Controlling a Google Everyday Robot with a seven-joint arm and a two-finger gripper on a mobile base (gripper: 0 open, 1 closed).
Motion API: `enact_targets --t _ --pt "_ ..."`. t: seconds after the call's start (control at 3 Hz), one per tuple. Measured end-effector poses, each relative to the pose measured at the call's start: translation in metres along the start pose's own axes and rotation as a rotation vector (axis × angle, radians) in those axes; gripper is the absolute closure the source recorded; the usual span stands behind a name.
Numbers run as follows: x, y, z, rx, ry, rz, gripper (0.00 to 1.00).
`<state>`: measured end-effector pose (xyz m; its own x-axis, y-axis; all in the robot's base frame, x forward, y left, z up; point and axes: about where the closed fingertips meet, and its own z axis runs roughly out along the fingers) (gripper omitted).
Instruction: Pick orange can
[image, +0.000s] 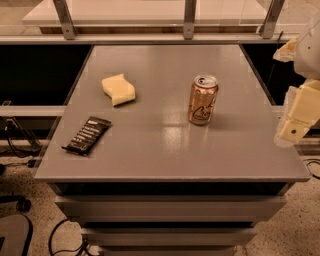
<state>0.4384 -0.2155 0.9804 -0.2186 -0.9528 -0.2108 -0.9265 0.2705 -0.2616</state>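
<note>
Slim orange can (203, 100), upright right of the counter's (165, 155) centre: silver top, dark and white scribbles. The gripper (296, 122) hangs past the counter's right edge, spread open.

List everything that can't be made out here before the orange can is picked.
1. Orange can, camera view: its back is hidden by its own body, and the side markings are too small to read.
2. Gripper: right of the table, apart from the orange can, cut off by the view's right edge.
3. Dark snack bar: wrapper print is too small to read.
4. Yellow block: material unclear.
</note>
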Motion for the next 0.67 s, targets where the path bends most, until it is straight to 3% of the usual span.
enact_targets --t 0.33,0.67 --pt "0.0000 0.0000 0.0000 0.000 0.000 0.000 0.00" --pt "-0.0026 -0.0049 0.0038 -0.002 -0.040 -0.009 0.00"
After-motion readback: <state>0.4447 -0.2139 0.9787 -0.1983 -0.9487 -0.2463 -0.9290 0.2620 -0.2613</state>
